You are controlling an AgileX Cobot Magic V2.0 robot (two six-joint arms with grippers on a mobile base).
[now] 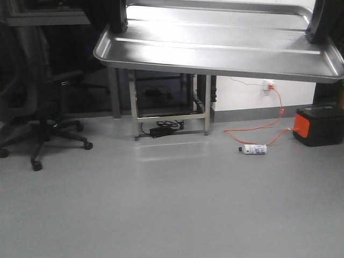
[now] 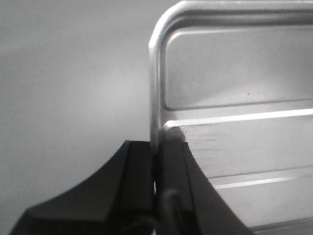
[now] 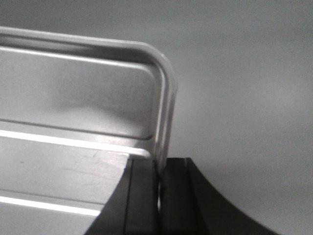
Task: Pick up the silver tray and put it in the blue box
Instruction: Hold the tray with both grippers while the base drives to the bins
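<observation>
The silver tray (image 1: 215, 48) hangs in the air across the top of the front view, level, its ridged bottom showing. My left gripper (image 1: 117, 24) is shut on the tray's left rim, and my right gripper (image 1: 318, 27) is shut on its right rim. In the left wrist view my left gripper (image 2: 156, 147) pinches the rim of the silver tray (image 2: 239, 103) between black fingers. In the right wrist view my right gripper (image 3: 159, 164) clamps the rim of the silver tray (image 3: 73, 98) near a rounded corner. The blue box is out of view.
Grey floor (image 1: 161, 215) lies below. A metal-framed table (image 1: 169, 102) stands behind by the wall, with a black office chair (image 1: 37, 107) at the left. A white bottle (image 1: 252, 149), an orange cable (image 1: 263, 126) and a black-and-orange box (image 1: 318, 124) sit on the floor at right.
</observation>
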